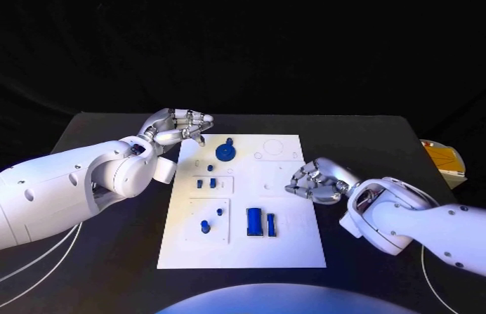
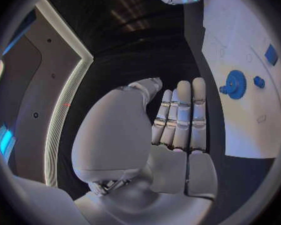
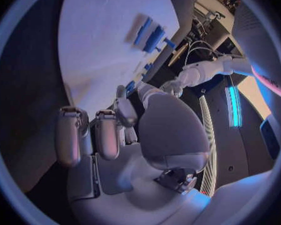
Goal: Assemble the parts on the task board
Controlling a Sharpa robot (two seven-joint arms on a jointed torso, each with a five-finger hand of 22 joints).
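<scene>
From my station I see the white board (image 1: 243, 254) lying in the middle of the black desk (image 1: 112, 272), long side running away from the robot; the blue parts sit on both its halves. A blue gear (image 1: 226, 149) lies near the far end, with a small blue knob (image 1: 211, 167) just nearer the robot; two short blue pegs (image 1: 206, 183) stand in a framed recess at mid-board; two more small blue pieces (image 1: 211, 218) sit in the larger recess closer to the robot, and a blue block (image 1: 254, 220) with a slim blue bar (image 1: 272, 223) beside it lies to the right of that recess.

The left robot hand (image 1: 182, 126) hangs at the far left corner of the board, near the gear and apart from it; its fingers (image 2: 181, 117) lie straight and side by side, holding nothing. The right robot hand (image 1: 317, 180) sits at the board's right edge about mid-length; its fingers (image 3: 84, 137) are curled in, with nothing in them that I can make out. An orange-and-white object (image 1: 444, 158) rests at the desk's right edge.
</scene>
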